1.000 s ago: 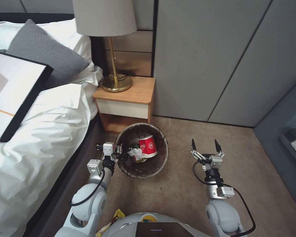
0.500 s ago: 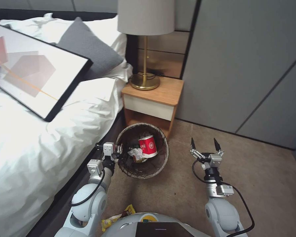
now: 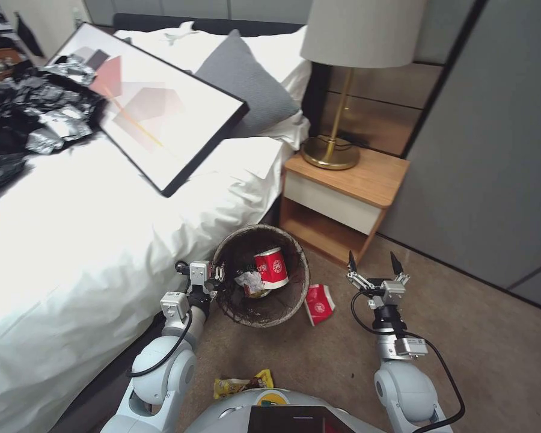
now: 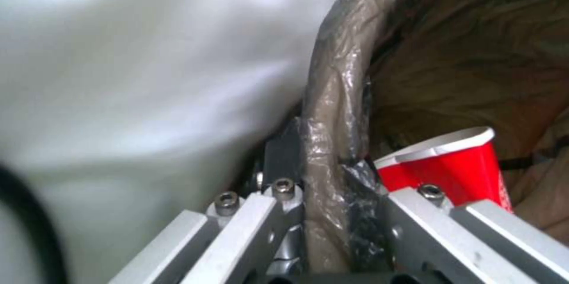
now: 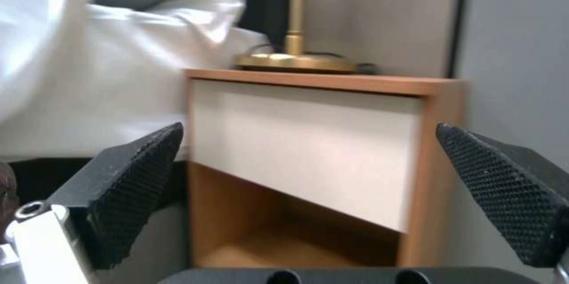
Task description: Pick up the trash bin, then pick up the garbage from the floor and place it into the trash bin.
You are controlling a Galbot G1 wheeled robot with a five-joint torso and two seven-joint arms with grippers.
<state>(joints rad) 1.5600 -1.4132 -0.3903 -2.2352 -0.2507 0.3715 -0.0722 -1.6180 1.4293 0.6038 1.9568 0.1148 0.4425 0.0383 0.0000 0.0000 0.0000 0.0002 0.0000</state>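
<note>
Trash bin (image 3: pixel 262 313) between bed and nightstand, brown liner over rim, close against the hanging white sheet. Inside: red-and-white paper cup (image 3: pixel 271 268) leaning on its side, crumpled white tissue (image 3: pixel 247 280) just beside it. Left gripper (image 3: pixel 213 278) clamped on the bin's rim at the bed side, one finger inside and one outside the liner, as seen close up in the left wrist view. Second red paper cup (image 3: pixel 319 303), flattened, lying on the carpet (image 3: pixel 475 337) just to the right of the bin. Yellow snack wrapper (image 3: pixel 243 383) on the carpet near the robot's base. Right gripper (image 3: pixel 375 264) hanging in the air past the flattened cup, black fingertips spread wide, nothing between them, pointed toward the nightstand (image 3: pixel 342 195). Brass lamp (image 3: pixel 339 90) standing on the nightstand top. Framed picture (image 3: pixel 162 114) and grey pillow (image 3: pixel 246 84) lying on the bed (image 3: pixel 72 240).
</note>
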